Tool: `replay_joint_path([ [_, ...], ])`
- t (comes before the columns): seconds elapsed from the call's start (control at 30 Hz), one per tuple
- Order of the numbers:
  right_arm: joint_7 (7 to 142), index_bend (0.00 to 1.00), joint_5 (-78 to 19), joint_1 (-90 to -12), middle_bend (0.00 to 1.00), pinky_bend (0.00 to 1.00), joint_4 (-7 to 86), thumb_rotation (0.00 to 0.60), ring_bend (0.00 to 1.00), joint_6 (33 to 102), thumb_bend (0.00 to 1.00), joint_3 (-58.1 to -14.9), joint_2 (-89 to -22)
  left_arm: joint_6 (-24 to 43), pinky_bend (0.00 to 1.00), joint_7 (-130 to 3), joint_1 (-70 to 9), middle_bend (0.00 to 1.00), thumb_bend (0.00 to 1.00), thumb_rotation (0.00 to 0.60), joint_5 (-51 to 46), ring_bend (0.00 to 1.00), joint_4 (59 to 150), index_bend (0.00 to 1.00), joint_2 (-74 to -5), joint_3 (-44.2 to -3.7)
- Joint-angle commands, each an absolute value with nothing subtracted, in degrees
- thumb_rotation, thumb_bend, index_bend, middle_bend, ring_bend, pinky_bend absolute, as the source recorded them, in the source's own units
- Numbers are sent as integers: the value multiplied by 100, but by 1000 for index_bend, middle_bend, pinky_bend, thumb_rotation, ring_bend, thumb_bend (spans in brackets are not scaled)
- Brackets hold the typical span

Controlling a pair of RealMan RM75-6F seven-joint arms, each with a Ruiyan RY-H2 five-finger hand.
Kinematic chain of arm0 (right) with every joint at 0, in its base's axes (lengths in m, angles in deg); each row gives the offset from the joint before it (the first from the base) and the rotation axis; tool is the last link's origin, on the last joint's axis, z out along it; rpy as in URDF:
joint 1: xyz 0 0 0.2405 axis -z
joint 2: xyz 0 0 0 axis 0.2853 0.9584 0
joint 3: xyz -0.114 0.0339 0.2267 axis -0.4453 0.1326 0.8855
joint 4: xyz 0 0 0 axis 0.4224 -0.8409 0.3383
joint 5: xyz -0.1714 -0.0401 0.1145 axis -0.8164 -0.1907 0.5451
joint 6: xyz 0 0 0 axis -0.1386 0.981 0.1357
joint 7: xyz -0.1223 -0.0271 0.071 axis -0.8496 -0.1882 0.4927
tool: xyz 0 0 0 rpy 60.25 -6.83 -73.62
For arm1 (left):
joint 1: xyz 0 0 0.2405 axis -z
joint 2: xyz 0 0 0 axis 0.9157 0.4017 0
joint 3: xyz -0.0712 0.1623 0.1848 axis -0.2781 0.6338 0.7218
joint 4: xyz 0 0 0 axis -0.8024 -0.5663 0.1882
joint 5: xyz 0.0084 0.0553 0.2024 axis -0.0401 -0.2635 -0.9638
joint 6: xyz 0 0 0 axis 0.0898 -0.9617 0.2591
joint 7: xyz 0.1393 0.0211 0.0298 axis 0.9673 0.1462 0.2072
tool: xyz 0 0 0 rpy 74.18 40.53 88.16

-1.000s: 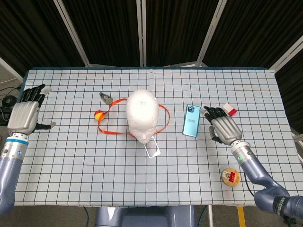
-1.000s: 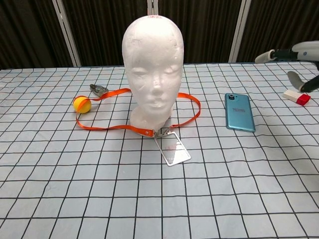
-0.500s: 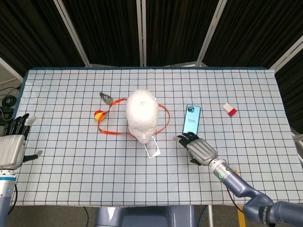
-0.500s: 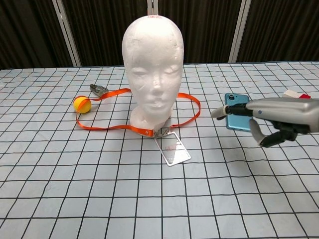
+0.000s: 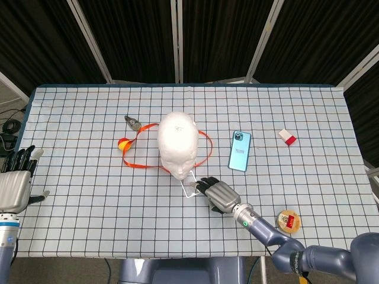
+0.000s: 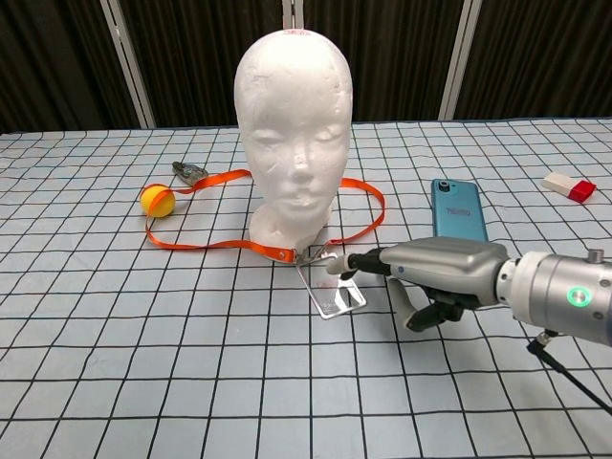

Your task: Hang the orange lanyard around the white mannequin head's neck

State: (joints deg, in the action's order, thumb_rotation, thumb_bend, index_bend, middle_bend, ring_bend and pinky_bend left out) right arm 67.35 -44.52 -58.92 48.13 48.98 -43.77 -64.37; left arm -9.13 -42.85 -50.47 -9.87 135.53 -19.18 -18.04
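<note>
Chest view, nearest first: right hand (image 6: 430,273) low over the checked bench (image 6: 191,382), fingers stretched toward the clear badge holder (image 6: 332,288), fingertips (image 6: 356,262) at the holder's right edge; contact not confirmed, nothing held, fingers apart. In the head view, same right hand (image 5: 220,193) just right of the badge holder (image 5: 190,188), forearm running off toward the near right corner. Left hand (image 5: 14,186) at the near left bench edge in the head view only, palm flat, fingers extended and spread, holding nothing, well apart from all objects.

Near right edge in the head view: small round tin (image 5: 288,220) with a red label.

Mid-bench: white mannequin head (image 6: 295,134) upright, face toward the chest camera. Orange lanyard (image 6: 206,245) lying flat on the bench, looped around the base of the mannequin head rather than hung at the neck; strap passing behind the base and running out to the left, clip end joined to the badge holder in front of the base. Yellow-orange ball (image 6: 157,200) touching the lanyard's left bend. Small grey object just behind the ball, not part of the strap.

Right of the mannequin head: teal phone (image 6: 459,212) face down, well apart from the lanyard. Further right and back: small white and red block (image 6: 569,186).

Beyond the far bench edge: dark curtain panels (image 5: 225,35) with pale frame bars.
</note>
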Motion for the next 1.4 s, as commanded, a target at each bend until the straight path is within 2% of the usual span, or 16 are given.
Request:
replay_joint_path([
  [0.03, 6605, 103, -4357, -5936, 119, 143, 4738, 600, 86, 4872, 1000, -4324, -6576, -880, 0, -4314, -5060, 0, 0, 600, -980, 0, 13511, 0, -1918, -1841],
  [0.4, 6481, 158, -4371, -5938, 174, 185, 4955, 600, 135, 4796, 1000, -4469, -6468, -794, 0, -4380, -5120, 0, 0, 600, -1006, 0, 13456, 0, -1928, -1944],
  [0.87, 6723, 185, -4962, -5902, 199, 207, 5811, 600, 144, 4581, 1000, -5063, -5858, -731, 0, -4261, -5163, 0, 0, 600, -1043, 0, 13447, 0, -2010, -1984],
  [1.4, 7062, 200, -5408, -5963, 212, 224, 6505, 600, 149, 4339, 1000, -5481, -5339, -673, 0, -4180, -5205, 0, 0, 600, -1047, 0, 13433, 0, -2055, -2042],
])
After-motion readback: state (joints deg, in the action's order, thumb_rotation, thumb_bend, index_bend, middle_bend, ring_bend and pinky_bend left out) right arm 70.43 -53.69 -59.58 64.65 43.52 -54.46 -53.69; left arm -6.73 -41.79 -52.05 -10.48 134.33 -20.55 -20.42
